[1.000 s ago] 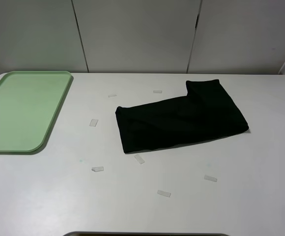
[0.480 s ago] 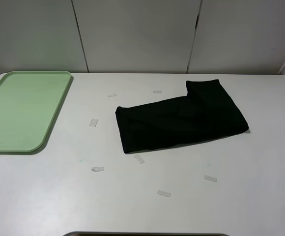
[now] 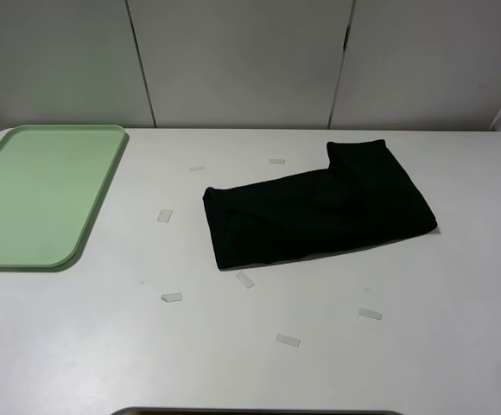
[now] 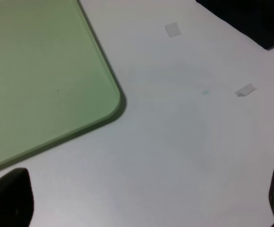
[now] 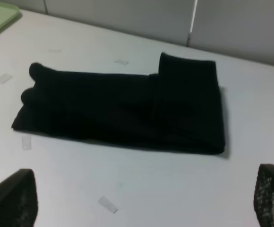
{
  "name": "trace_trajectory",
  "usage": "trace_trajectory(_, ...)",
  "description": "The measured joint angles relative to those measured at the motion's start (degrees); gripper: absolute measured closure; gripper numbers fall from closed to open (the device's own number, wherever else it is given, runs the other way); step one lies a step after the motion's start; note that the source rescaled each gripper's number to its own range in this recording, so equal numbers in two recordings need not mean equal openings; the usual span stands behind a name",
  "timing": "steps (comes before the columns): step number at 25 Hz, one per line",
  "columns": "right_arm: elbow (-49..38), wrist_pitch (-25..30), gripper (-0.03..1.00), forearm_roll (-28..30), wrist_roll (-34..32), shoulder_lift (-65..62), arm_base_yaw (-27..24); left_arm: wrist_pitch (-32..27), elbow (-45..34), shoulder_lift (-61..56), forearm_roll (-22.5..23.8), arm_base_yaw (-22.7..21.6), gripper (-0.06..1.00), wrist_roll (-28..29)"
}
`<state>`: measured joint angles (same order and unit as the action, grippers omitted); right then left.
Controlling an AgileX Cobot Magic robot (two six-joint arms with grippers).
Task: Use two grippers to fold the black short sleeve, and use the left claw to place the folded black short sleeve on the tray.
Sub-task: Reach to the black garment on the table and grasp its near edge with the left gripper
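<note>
Nothing moved; black short sleeve point(image 3: 315, 207) lies apart from the tray point(image 3: 43, 190)

Shirt point(image 3: 315, 212): plain black, no pattern. Tray point(image 3: 34, 194): pale green. Table point(image 3: 259, 363): white, with pale tape scraps point(image 3: 172, 297).

On the table point(image 3: 458, 354) there is one black short sleeve point(image 3: 320, 212), lying as one single piece. There is one green tray point(image 3: 39, 194). Small pale strips of tape point(image 3: 245, 279) are scattered on the table. In the high view I count seven of them: two behind the garment, one between the garment and the tray, and four in front. The claws are two, the left claw point(image 4: 144, 198) and the right claw point(image 5: 141, 196). Of each claw exactly two dark fingertips point(image 4: 7, 198) are visible, so four in total.
</note>
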<state>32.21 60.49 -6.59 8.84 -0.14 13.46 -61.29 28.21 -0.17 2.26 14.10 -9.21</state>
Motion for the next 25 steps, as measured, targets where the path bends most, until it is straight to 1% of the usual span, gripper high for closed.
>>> trace_trajectory(4,-2.8,0.4,-0.03,-0.1,0.0,-0.2,0.0,0.0,0.0,0.0,0.0,0.0,-0.06,0.0)
trace_trajectory(11,-3.4,-0.4,-0.03,0.0,0.0,-0.2,0.0,0.0,0.0,0.0,0.0,0.0,-0.06,0.0)
trace_trajectory(13,-3.8,-0.8,-0.03,0.8,-1.2,-0.2,0.0,0.0,0.0,0.0,0.0,0.0,-0.06,0.0)
trace_trajectory(19,-4.0,-1.3,-0.03,5.9,-8.4,-0.2,0.0,0.0,0.0,0.0,0.0,0.0,-0.06,0.0)
trace_trajectory(25,-4.0,-1.3,-0.03,5.6,-10.1,-0.2,0.0,0.0,0.0,0.0,0.0,0.0,-0.06,0.0)
